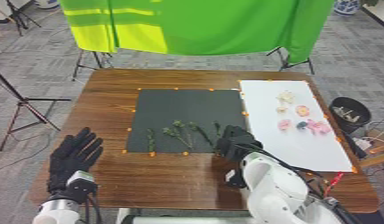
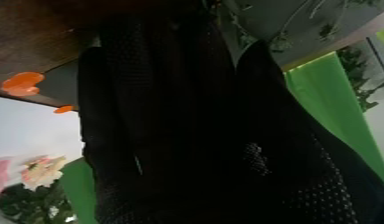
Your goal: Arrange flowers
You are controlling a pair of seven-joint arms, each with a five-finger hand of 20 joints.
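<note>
Green stems (image 1: 179, 125) laid out on dark mat (image 1: 184, 102), brown table (image 1: 110, 112); blooms placed apart from them, on white sheet (image 1: 291, 147). Right hand (image 1: 235, 143) noted at the mat's near right corner, close beside the rightmost stem (image 1: 218, 129). Fingers seen straight in the right wrist view, thumb set a little aside; no grip made out, though whether a stem is touched cannot be told. Left hand (image 1: 66, 162) seen at the table's left side, fingers slightly spread, nothing held. Step in hand judged to be the picking up of a stem; no stem and bloom yet joined, so task put at an early stage. Main risk: the thin stem could be missed or rolled away, being low and flat under thick glove fingers. Neighbouring stem (image 1: 201, 132) could be snagged as well, the sprigs being close together. If pinched too hard, leaves may be bent or stripped. Later, over the sheet, pink bloom (image 1: 319, 127) and those beside it could be brushed out of place by the forearm or its loose cables (image 1: 282, 161).
</note>
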